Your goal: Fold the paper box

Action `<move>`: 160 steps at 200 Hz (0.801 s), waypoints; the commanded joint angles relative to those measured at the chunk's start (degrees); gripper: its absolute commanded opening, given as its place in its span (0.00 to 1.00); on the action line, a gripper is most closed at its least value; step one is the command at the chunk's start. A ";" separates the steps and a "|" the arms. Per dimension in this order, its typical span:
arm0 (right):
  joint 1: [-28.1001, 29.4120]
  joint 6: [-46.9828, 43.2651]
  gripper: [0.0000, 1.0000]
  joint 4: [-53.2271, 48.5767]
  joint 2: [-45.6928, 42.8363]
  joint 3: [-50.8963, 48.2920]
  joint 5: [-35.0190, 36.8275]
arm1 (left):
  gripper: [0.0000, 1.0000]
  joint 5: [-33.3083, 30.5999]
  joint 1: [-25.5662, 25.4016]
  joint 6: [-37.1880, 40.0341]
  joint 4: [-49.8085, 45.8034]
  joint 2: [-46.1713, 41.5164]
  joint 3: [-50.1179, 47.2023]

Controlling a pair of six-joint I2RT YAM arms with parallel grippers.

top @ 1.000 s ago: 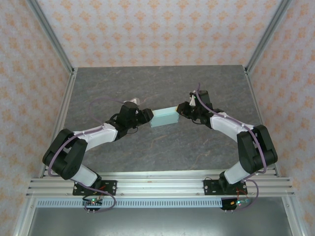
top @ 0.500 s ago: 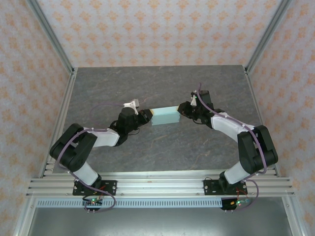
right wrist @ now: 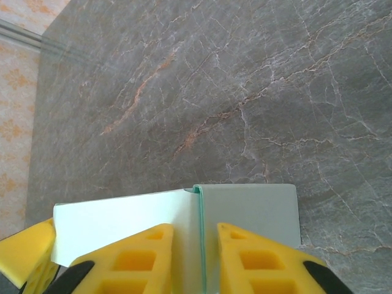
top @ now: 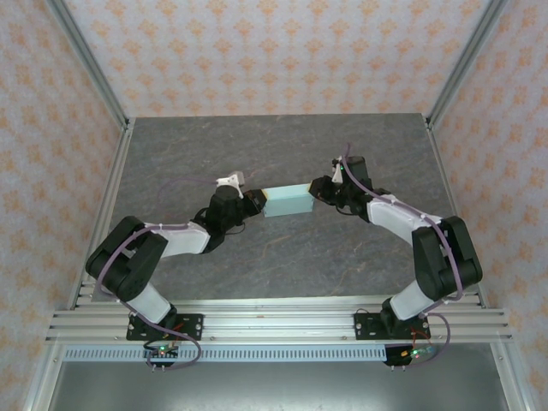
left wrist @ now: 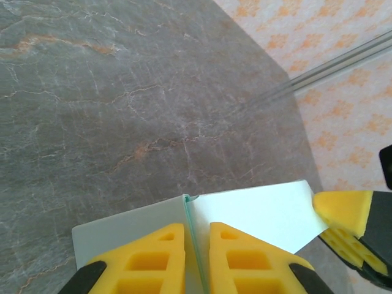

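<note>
The paper box is a small pale mint-blue box in the middle of the table, held between my two grippers. My left gripper is at its left end. In the left wrist view its yellow fingers stand close on either side of a thin upright wall of the box, and the left gripper is shut on it. My right gripper meets the right end. Seen from the right wrist, the right gripper is part open around the matching ridge of the box.
The grey marbled table has bare room all round the box. Metal frame posts and patterned walls close it in on three sides. A yellow finger of the right gripper shows at the box's far end in the left wrist view.
The left arm has moved its elbow slightly inward while its gripper stayed at the box. The box has shifted slightly away from the bases. The right arm has hardly moved.
</note>
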 commanded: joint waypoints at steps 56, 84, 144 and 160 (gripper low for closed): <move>-4.09 -4.33 0.30 -17.26 7.66 -1.43 -3.24 | 0.13 -1.89 -0.98 5.46 -26.90 3.54 -0.92; -4.19 -2.13 0.23 -12.46 9.83 -4.83 -7.92 | 0.13 -1.75 -1.06 5.28 -26.85 3.52 -1.09; -4.24 0.01 0.17 -6.63 13.71 -10.84 -7.51 | 0.13 -2.01 -1.06 4.76 -26.51 3.23 -2.56; -4.19 0.97 0.15 -4.63 14.84 -12.14 -7.25 | 0.13 -1.62 -1.07 4.44 -26.11 3.28 -2.67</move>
